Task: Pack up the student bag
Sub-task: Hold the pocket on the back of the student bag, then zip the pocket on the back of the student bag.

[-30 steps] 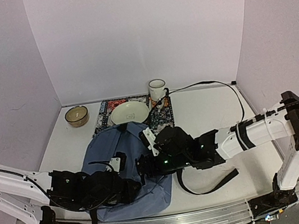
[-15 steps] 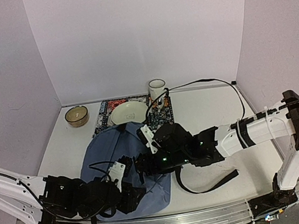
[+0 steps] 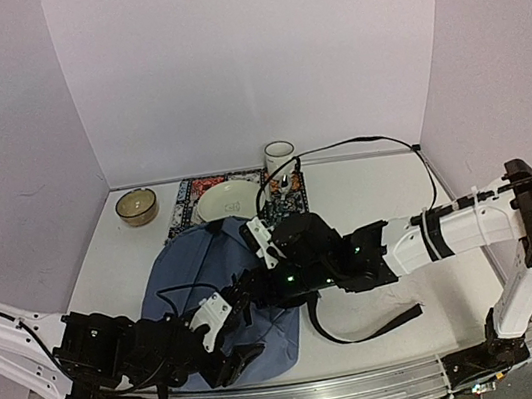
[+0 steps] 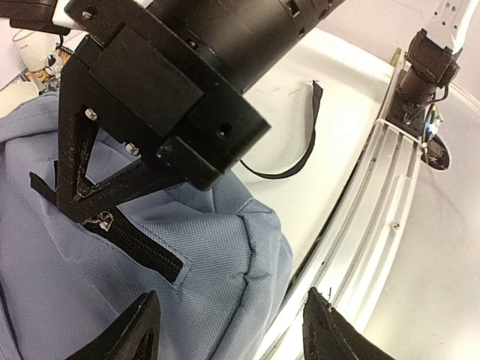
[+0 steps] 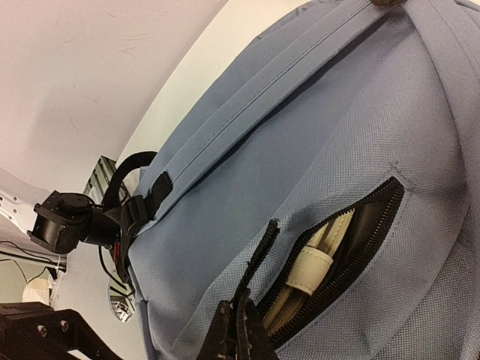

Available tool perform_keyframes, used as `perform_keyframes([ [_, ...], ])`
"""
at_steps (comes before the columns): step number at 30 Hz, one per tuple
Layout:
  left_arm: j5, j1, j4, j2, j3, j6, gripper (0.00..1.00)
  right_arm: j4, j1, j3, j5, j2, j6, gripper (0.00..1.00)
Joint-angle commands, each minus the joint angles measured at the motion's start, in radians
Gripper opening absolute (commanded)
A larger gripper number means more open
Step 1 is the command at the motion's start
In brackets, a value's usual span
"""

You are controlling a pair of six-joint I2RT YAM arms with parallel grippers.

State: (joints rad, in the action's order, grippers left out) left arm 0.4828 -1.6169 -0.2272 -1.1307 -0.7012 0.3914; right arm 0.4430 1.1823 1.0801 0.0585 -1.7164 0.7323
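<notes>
Where white table [image 3: 366,194] meets lilac walls [image 3: 252,50], student bag [image 3: 191,267], right gripper [image 5: 238,321] pinching zipper pull [image 5: 259,253], left gripper [image 4: 231,315] apart.

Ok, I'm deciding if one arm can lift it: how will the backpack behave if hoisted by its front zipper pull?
Probably floppy: the backpack lies flat and creased, so it should sag and fold. The zipper pull in the right tool is a thin strip, likely a weak handle. Pale items in the open front pocket might slide out.
</notes>
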Motion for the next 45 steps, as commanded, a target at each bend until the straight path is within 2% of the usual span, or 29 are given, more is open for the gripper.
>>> perform_keyframes([
  [1,0.056,-0.003,0.053,-0.017,0.018,-0.114,0.65,0.094,-0.02,0.067,-0.01,0.044,0.002,0.0],
  [9,0.035,-0.003,0.113,-0.091,0.038,-0.209,0.59,0.096,-0.02,0.069,0.006,0.045,0.013,0.0],
  [11,0.036,-0.003,0.119,-0.104,0.036,-0.217,0.54,0.097,-0.019,0.071,0.004,0.048,0.012,0.0],
  [14,0.019,-0.003,0.131,-0.105,0.036,-0.217,0.39,0.096,-0.019,0.078,-0.004,0.05,0.009,0.0],
  [18,-0.031,-0.004,0.139,-0.098,0.035,-0.205,0.09,0.093,-0.02,0.089,-0.021,0.042,0.004,0.0],
  [21,-0.079,-0.019,0.139,-0.088,0.038,-0.177,0.0,0.075,-0.02,0.101,-0.062,0.04,-0.004,0.0],
  [26,-0.13,-0.067,0.138,-0.101,0.049,-0.135,0.0,0.024,-0.036,0.133,-0.187,0.031,-0.053,0.0],
  [31,-0.122,-0.125,0.137,-0.108,0.047,-0.097,0.0,0.019,-0.093,0.155,-0.228,0.013,-0.071,0.0],
  [39,-0.093,-0.143,0.138,-0.055,0.054,-0.079,0.0,0.019,-0.185,0.221,-0.196,-0.054,-0.13,0.0],
  [45,-0.074,-0.143,0.14,-0.062,0.036,-0.079,0.0,0.019,-0.198,0.24,-0.099,-0.066,-0.139,0.0],
])
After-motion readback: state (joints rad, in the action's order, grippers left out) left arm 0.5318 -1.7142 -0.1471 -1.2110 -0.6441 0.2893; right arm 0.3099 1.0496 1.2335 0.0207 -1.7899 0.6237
